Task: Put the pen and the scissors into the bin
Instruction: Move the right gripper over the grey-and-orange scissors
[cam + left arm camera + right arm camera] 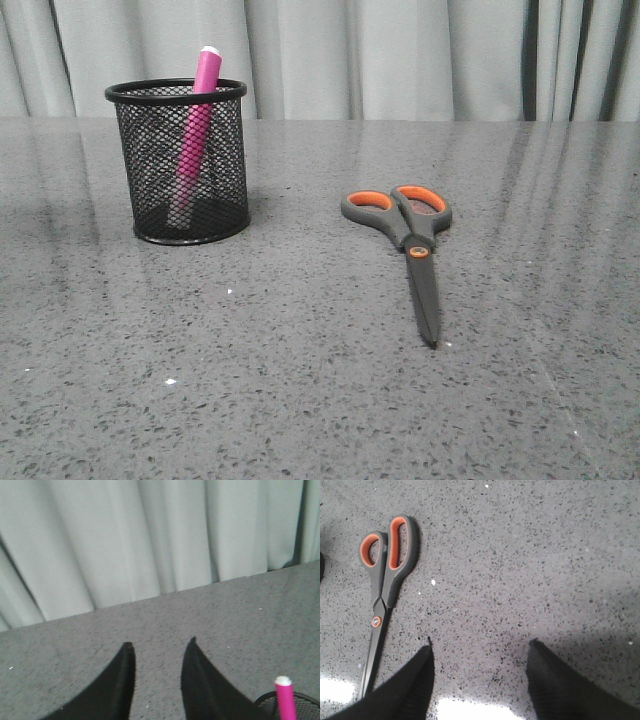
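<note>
The black mesh bin (185, 165) stands at the left of the table with the magenta pen (196, 130) upright in it, leaning on the rim. The pen's whitish tip (284, 695) and the bin's rim (305, 700) show in the left wrist view, beside my open, empty left gripper (160, 645). The scissors (410, 235) lie flat and closed at centre right, handles far, blades toward the front. In the right wrist view the scissors (385, 585) lie beside my open, empty right gripper (481, 647), apart from its fingers. Neither gripper shows in the front view.
The grey speckled table (300, 380) runs back to a pale curtain (400, 50). A bright reflection (470, 710) lies on the table under the right gripper.
</note>
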Robot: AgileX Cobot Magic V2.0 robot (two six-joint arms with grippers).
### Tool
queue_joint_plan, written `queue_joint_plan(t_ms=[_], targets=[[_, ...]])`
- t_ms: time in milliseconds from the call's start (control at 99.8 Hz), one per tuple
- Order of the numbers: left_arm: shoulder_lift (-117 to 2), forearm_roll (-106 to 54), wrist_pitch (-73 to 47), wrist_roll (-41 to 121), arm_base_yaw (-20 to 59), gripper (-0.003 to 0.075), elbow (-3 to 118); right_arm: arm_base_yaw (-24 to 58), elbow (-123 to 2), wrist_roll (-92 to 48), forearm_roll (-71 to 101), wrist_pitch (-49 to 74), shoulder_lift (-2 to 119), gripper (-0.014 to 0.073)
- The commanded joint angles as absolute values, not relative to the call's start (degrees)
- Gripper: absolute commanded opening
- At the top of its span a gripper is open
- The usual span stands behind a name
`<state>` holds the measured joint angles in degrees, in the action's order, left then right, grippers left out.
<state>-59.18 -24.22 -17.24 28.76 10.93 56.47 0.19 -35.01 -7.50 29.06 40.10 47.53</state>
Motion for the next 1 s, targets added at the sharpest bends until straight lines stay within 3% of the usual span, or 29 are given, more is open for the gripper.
queue_joint_plan(t_ms=[0,451,992], targets=[[-55.8,-24.5,-16.7,28.5,8.0,-0.0020,57.4,-0.3,-37.0,-7.9,29.5,37.9,47.5,0.0371],[-41.3,-24.7,-11.7,28.2,4.3,-0.0022,45.1,-0.3,-37.0,-7.8,36.3,37.3,48.5,0.0371],[-40.8,-25.1,-11.3,28.2,4.3,-0.0022,44.3,1.2,-37.9,-12.9,36.6,41.7,49.0,0.0370]])
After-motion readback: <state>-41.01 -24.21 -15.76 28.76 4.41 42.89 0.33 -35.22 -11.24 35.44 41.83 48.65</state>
